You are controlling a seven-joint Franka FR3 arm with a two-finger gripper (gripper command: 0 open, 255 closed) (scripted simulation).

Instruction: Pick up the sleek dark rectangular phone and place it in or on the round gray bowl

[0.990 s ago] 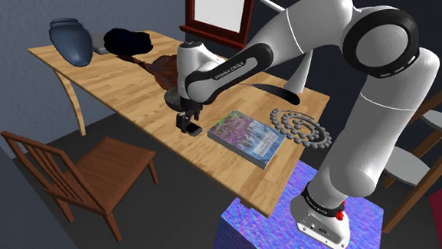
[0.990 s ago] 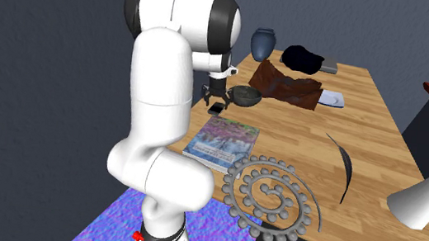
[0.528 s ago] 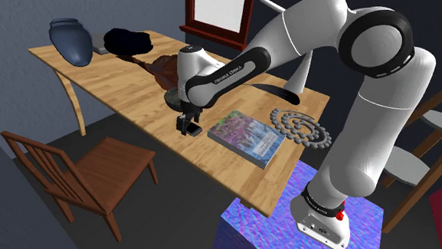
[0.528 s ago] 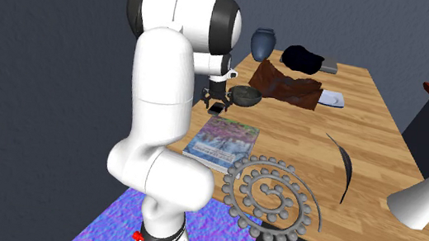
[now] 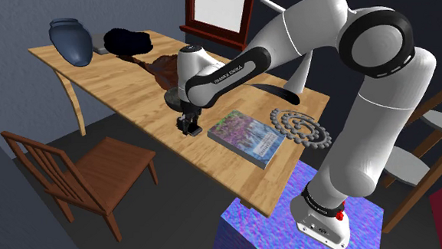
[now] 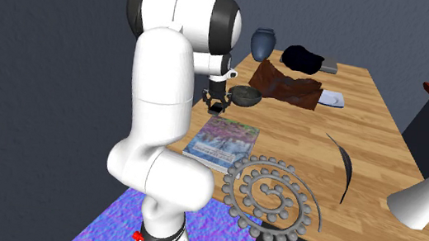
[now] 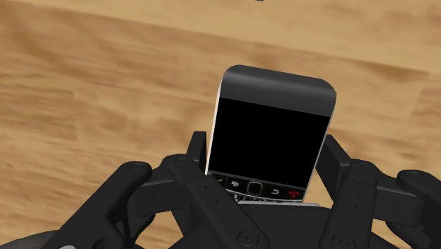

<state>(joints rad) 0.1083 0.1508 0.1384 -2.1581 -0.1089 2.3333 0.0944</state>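
- The phone, dark with a black screen and a row of keys at its near end, is seen lying flat on the wooden table, close to the table's long edge.
- It is clasped by the gripper: the two black fingers are drawn in against its long sides, with only the phone's width left between them.
- In the shoulder view the gripper is lowered right down to the tabletop, pointing straight down.
- The bowl, round and dark gray, is set just beside the gripper in the second exterior view, to its right and a little further back.
- A book with a colourful cover is laid near the phone, on the side toward the stand.
- A gray spiral trivet is placed just beyond the book.
- A brown cloth is spread behind the bowl, and a blue vase is stood at the table's far end.
- A wooden chair is placed on the floor beside the table.
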